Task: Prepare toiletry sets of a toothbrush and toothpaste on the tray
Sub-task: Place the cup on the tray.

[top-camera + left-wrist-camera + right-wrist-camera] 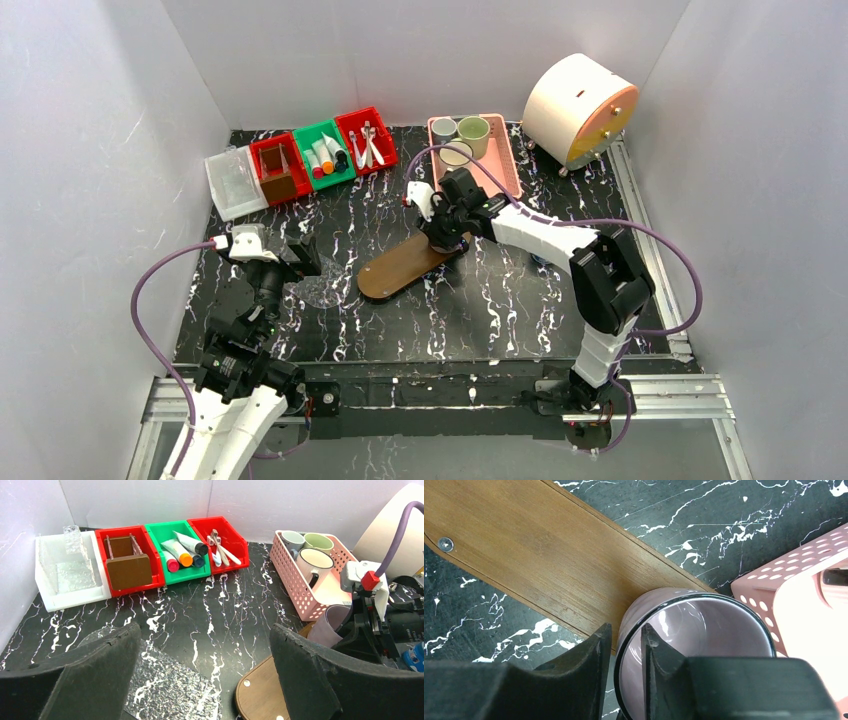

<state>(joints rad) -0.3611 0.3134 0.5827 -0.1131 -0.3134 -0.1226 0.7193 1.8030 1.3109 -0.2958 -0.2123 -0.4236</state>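
Black table [480, 300], white walls [400, 50]. The left gripper [205, 645] is spread wide, holding nothing. The right gripper [625, 630] has 2 fingers straddling the mug [704, 630] rim; I cannot tell if they squeeze. The mug is at the tray [539, 550] end.

Count across the desk [200, 610]
Four mugs [314, 562], four tubes [180, 550], two red bins [120, 530], one green bin [187, 577], one tray [524, 545], one pink basket [300, 592].

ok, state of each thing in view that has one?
dark-brown oblong wooden tray: flat, no toothbrush or tube on it.
mauve ceramic mug: mouth up, at the tray's end.
right gripper: fingers straddle the mug's wall; clamped or not, unclear.
left gripper: open, empty.
pink slatted plastic basket: holds three mugs.
green plastic bin: holds capped tubes.
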